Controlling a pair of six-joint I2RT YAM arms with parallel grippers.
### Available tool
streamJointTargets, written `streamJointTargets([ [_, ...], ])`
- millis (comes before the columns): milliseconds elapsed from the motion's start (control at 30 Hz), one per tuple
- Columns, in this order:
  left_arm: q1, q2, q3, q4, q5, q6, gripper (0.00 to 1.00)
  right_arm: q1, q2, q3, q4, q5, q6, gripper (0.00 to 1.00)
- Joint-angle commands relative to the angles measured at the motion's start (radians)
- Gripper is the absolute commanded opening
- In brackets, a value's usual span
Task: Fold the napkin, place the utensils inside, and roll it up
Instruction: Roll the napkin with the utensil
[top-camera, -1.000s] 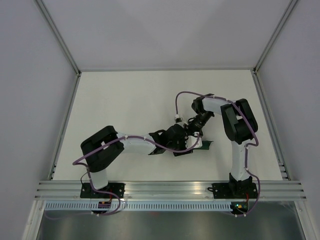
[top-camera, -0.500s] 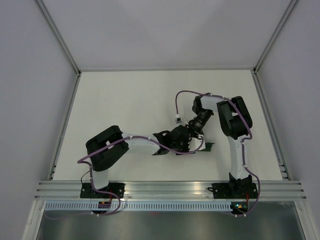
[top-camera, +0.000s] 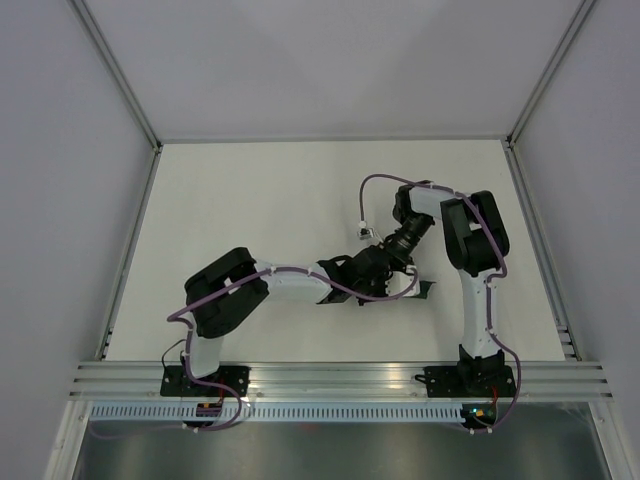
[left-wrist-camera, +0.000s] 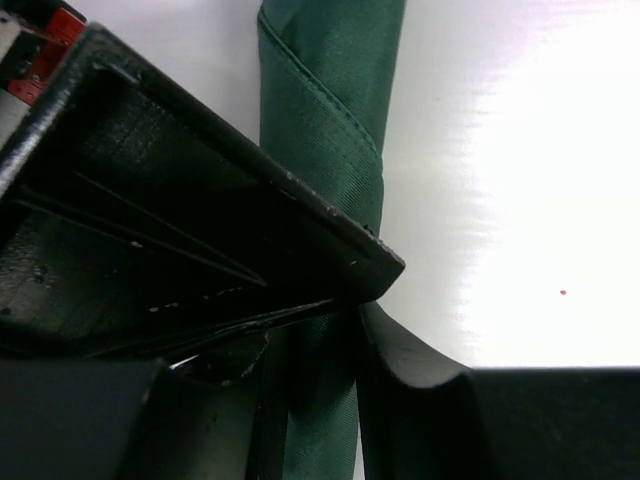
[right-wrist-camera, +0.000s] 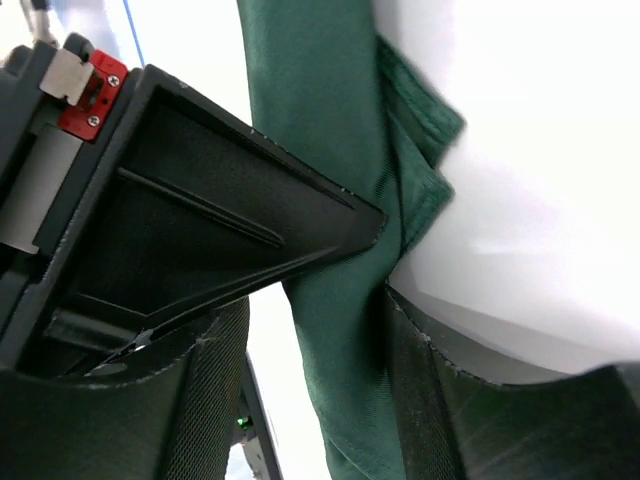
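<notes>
**Item 1: napkin** (left-wrist-camera: 325, 110). Dark green cloth, drawn up into a narrow roll. It lies on the white tabletop (top-camera: 250, 200) a little right of centre, where the two arms meet. In the top view only one short end shows, poking out toward the right arm's side. In the right wrist view a hemmed corner flares loose from the side of the roll.

**Item 2: utensil.** Not visible in any view. Whether it sits inside the roll cannot be told.

**Item 3: left hand** (left-wrist-camera: 372, 300). Drawn narrow and clamped across the roll, with the cloth running straight through the pinch.

**Item 4: right hand** (right-wrist-camera: 385, 262). Part open, with the same roll between its fingers just beside the loose corner. The two hands sit close together along the roll.

**Step in hand (judgement).** This is the rolling stage, and late in it. The fold appears done, and the cloth is already a tight cylinder rather than a flat sheet.

**Next move (judgement).** It calls for:
- both hands turning or pressing together, so the roll tightens evenly;
- the flared corner being wrapped under;
- a gentle release so that the layers do not spring open.
</notes>
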Motion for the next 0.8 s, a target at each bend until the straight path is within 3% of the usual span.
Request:
streamJointTargets([
  [0,-0.001,0.087,0.006,-0.119,0.024,-0.055,0.33,-0.004,-0.05,0.017,0.233,0.044,0.019,0.63],
  [367,0.037,0.156,0.072,-0.148,-0.01,-0.242,0.34,-0.084,-0.278,-0.033,0.606,0.112,0.437,0.64],
  [567,0.046,0.208,0.17,-0.205,-0.07,-0.388,0.37,-0.15,-0.338,0.001,0.654,0.144,0.548,0.64],
  [767,0.063,0.253,0.245,-0.254,-0.133,-0.555,0.38,-0.188,-0.425,-0.069,0.684,0.285,0.629,0.64],
])
